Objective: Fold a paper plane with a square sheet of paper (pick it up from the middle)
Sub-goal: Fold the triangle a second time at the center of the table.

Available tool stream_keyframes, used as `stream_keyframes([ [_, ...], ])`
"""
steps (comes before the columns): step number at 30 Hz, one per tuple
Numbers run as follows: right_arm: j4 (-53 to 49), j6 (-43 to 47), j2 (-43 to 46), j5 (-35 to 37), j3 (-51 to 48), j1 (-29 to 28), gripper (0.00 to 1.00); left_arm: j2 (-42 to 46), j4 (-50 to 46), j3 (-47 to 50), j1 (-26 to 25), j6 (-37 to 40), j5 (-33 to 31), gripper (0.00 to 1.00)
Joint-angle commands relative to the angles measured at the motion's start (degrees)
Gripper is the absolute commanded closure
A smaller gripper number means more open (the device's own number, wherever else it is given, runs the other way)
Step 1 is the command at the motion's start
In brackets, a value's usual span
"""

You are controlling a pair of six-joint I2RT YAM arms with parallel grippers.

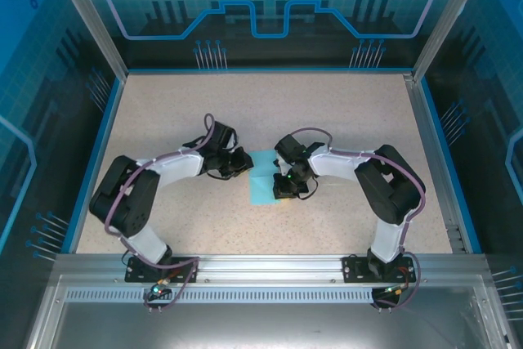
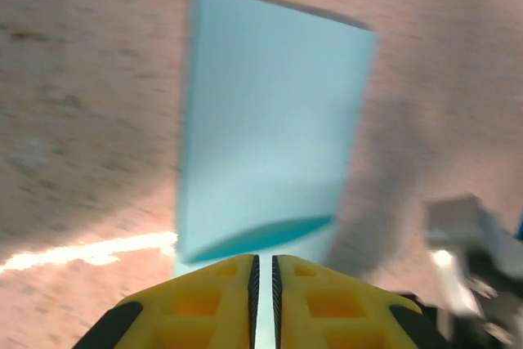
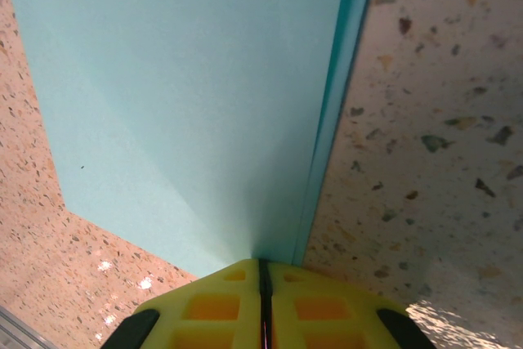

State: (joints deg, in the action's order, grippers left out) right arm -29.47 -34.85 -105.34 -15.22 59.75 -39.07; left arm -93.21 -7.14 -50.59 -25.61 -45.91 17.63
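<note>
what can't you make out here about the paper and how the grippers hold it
- left wrist view: motion blur softens the paper and a grey shape at lower right; the left gripper covers its own contact point
- right wrist view: paper runs off the top edge; the right gripper hides the pinched edge
- top view: paper is small and partly under both grippers, so creases can't be read

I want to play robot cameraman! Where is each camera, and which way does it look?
Top: above and behind, looking down at the table; left arm and right arm show.
Left wrist: looks along the left gripper's fingers at the blue paper.
Right wrist: same, over the right gripper's fingers.
All share the blue paper.
</note>
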Motion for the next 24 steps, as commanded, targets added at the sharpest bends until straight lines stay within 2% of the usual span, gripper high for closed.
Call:
stream_keyframes([
  [1, -5.3, 0.3, -5.8, 9.7, -4.3, -0.7, 0.91, 2.6, 0.7, 1.3, -3.3, 1.2, 1.7, 0.84],
  [10, -4.3, 0.0, -6.1, 9.2, -4.8, -0.7, 0.92, -3.4, 8.0, 3.3, -5.8, -3.0, 5.3, 0.85],
  [24, -3.2, 0.2, -4.3, 8.4, -4.8, -0.7, 0.92, -8.0, 2.0, 0.5, -4.2, 2.5, -1.5, 0.86],
])
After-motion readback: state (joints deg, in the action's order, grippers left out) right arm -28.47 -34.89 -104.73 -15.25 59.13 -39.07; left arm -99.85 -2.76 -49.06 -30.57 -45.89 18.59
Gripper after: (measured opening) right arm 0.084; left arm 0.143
